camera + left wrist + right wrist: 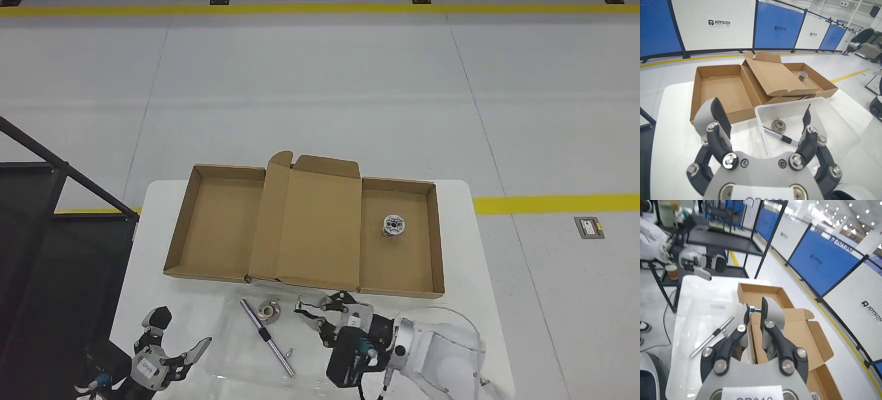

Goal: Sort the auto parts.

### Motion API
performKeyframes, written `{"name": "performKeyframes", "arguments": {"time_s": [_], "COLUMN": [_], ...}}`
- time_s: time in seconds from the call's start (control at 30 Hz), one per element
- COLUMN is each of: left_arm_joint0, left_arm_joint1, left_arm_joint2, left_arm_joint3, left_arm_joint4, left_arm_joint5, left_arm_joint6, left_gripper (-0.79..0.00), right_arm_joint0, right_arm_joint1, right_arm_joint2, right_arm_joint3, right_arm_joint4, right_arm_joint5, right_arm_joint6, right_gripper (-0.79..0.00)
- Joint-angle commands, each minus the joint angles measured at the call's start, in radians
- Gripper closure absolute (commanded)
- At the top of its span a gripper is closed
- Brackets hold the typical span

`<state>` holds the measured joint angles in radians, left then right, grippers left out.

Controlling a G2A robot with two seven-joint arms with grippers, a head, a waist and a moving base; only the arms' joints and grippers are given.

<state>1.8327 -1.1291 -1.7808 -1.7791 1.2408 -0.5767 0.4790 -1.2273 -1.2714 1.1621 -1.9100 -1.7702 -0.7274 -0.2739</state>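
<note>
My right gripper (756, 308) is shut on a small silver bolt (753, 309), held above the clear tray's far edge, close to the cardboard box's front wall (300, 285). In the top view this gripper (318, 312) sits just right of a round metal flange (267, 310). The flange (778, 125) and a long metal rod (780, 137) lie in the clear plastic tray (789, 101). A toothed metal part (395, 224) stands in the box's right compartment. My left gripper (762, 111) is open and holds nothing, high over the table's front left (180, 333), beside the tray.
The box's left compartment (220, 225) is bare, and folded flaps (310, 220) cover its middle. A black rack (40, 250) stands left of the white table (470, 300). A paper cup (672, 272) sits on the rack.
</note>
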Motion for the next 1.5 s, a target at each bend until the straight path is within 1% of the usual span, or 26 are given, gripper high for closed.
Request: {"name": "performKeyframes", "arguments": {"time_s": [0.0, 0.1, 0.17, 0.2, 0.23, 0.3, 0.33, 0.4, 0.43, 0.5, 0.57, 0.67, 0.77, 0.9, 1.0, 1.17, 1.27, 1.4, 1.43, 1.47], "left_arm_joint0": [0.0, 0.0, 0.0, 0.0, 0.0, 0.0, 0.0, 0.0, 0.0, 0.0, 0.0, 0.0, 0.0, 0.0, 0.0, 0.0, 0.0, 0.0, 0.0, 0.0], "left_arm_joint1": [0.0, 0.0, 0.0, 0.0, 0.0, 0.0, 0.0, 0.0, 0.0, 0.0, 0.0, 0.0, 0.0, 0.0, 0.0, 0.0, 0.0, 0.0, 0.0, 0.0], "left_arm_joint2": [0.0, 0.0, 0.0, 0.0, 0.0, 0.0, 0.0, 0.0, 0.0, 0.0, 0.0, 0.0, 0.0, 0.0, 0.0, 0.0, 0.0, 0.0, 0.0, 0.0], "left_arm_joint3": [0.0, 0.0, 0.0, 0.0, 0.0, 0.0, 0.0, 0.0, 0.0, 0.0, 0.0, 0.0, 0.0, 0.0, 0.0, 0.0, 0.0, 0.0, 0.0, 0.0], "left_arm_joint4": [0.0, 0.0, 0.0, 0.0, 0.0, 0.0, 0.0, 0.0, 0.0, 0.0, 0.0, 0.0, 0.0, 0.0, 0.0, 0.0, 0.0, 0.0, 0.0, 0.0], "left_arm_joint5": [0.0, 0.0, 0.0, 0.0, 0.0, 0.0, 0.0, 0.0, 0.0, 0.0, 0.0, 0.0, 0.0, 0.0, 0.0, 0.0, 0.0, 0.0, 0.0, 0.0], "left_arm_joint6": [0.0, 0.0, 0.0, 0.0, 0.0, 0.0, 0.0, 0.0, 0.0, 0.0, 0.0, 0.0, 0.0, 0.0, 0.0, 0.0, 0.0, 0.0, 0.0, 0.0], "left_gripper": [-0.785, -0.785, -0.785, -0.785, -0.785, -0.785, -0.785, -0.785, -0.785, -0.785, -0.785, -0.785, -0.785, -0.785, -0.785, -0.785, -0.785, -0.785, -0.785, -0.785], "right_arm_joint0": [-0.004, 0.004, 0.012, 0.014, 0.011, 0.0, 0.002, 0.018, 0.034, 0.082, 0.129, 0.187, 0.215, 0.239, 0.27, 0.344, 0.389, 0.434, 0.442, 0.448], "right_arm_joint1": [0.015, 0.035, 0.046, 0.049, 0.051, 0.046, 0.042, 0.031, 0.025, 0.017, 0.012, 0.008, 0.01, 0.016, 0.016, 0.01, 0.004, -0.003, -0.004, -0.005], "right_arm_joint2": [0.06, 0.12, 0.148, 0.163, 0.182, 0.203, 0.209, 0.209, 0.199, 0.185, 0.193, 0.197, 0.215, 0.232, 0.217, 0.167, 0.135, 0.1, 0.094, 0.089], "right_arm_joint3": [0.024, 0.073, 0.113, 0.136, 0.16, 0.186, 0.193, 0.201, 0.205, 0.241, 0.302, 0.389, 0.45, 0.513, 0.557, 0.658, 0.719, 0.785, 0.795, 0.804], "right_arm_joint4": [0.012, 0.007, -0.01, -0.02, -0.027, 0.024, 0.062, 0.131, 0.176, 0.26, 0.315, 0.394, 0.435, 0.491, 0.487, 0.492, 0.495, 0.479, 0.479, 0.479], "right_arm_joint5": [-0.069, -0.154, -0.181, -0.17, -0.133, -0.041, 0.001, 0.111, 0.143, 0.171, 0.235, 0.27, 0.271, 0.226, 0.242, 0.248, 0.25, 0.277, 0.281, 0.284], "right_arm_joint6": [-0.195, -0.404, -0.49, -0.5, -0.469, -0.326, -0.225, 0.039, 0.16, 0.367, 0.53, 0.694, 0.746, 0.839, 0.903, 0.971, 0.978, 0.996, 0.995, 0.994], "right_gripper": [0.0, 0.0, 0.0, 0.0, 0.0, 0.0, 0.0, 0.0, 0.0, 0.0, 0.0, 0.0, 0.0, 0.0, 0.0, 0.0, 0.0, 0.0, -0.018, -0.018]}}
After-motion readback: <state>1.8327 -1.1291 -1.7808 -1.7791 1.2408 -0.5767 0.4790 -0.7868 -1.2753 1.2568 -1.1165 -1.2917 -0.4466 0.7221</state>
